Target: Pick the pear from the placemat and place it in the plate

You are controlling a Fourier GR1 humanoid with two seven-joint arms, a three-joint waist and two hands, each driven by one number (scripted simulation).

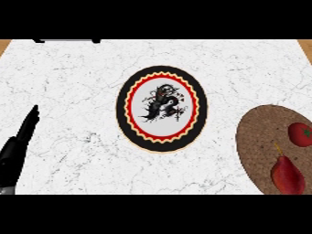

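Note:
A dark red pear (288, 176) with a thin stem lies on the brown woven placemat (266, 137) at the lower right. Behind it on the same mat sits a red tomato (303, 134). The plate (126, 98), black-rimmed with a red and cream scalloped ring and a dark dragon figure on white, lies in the middle of the counter, left of the mat. My left hand (13, 153) shows at the lower left edge, fingers straight and pointing up, resting apart from everything. My right hand does not appear.
White marble counter (70, 82) spans the view, with wooden floor strips at both upper corners. A dark object (67, 40) sits at the counter's far edge, upper left.

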